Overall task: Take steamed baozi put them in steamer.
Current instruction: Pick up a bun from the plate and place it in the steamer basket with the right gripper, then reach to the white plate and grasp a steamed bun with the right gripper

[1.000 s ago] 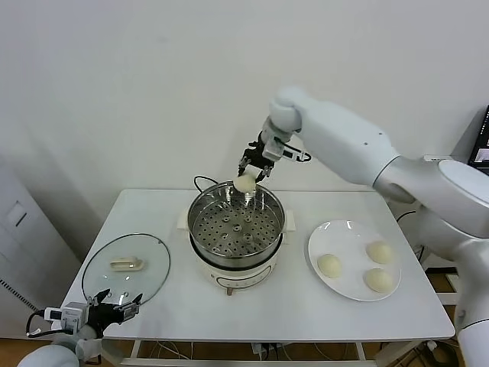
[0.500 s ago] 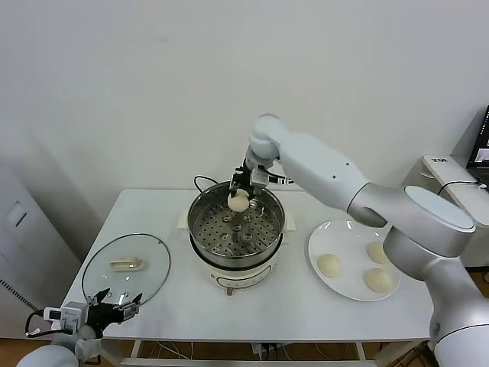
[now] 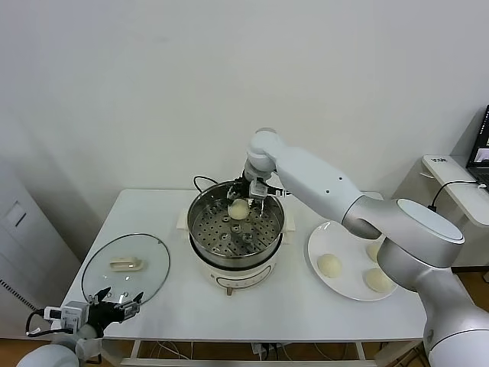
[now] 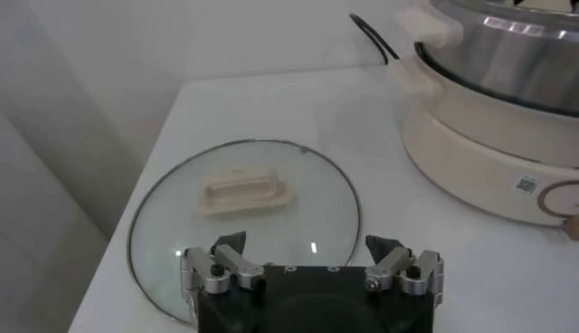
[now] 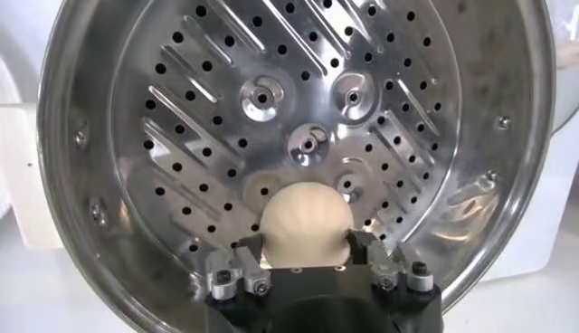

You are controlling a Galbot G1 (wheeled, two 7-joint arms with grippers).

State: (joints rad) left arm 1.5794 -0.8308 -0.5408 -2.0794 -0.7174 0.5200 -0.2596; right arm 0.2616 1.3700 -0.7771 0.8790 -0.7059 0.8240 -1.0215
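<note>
Now the right gripper [image 3: 240, 200] is letting go of one baozi [image 3: 238, 209] inside the steamer [image 3: 200, 229] at 12 o'clock; three buns [image 3: 329, 264] are sitting on the plate [image 3: 344, 234]; the left gripper [image 4: 312, 261] is idling, fingers apart.

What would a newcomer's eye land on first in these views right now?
First, the right gripper letting go of one baozi inside the shiny steamer at the table's middle, on its perforated floor. Next, the white plate to the steamer's right with three more buns. Last, the glass lid lying flat at the left, with the open left gripper idle by its near edge.
</note>
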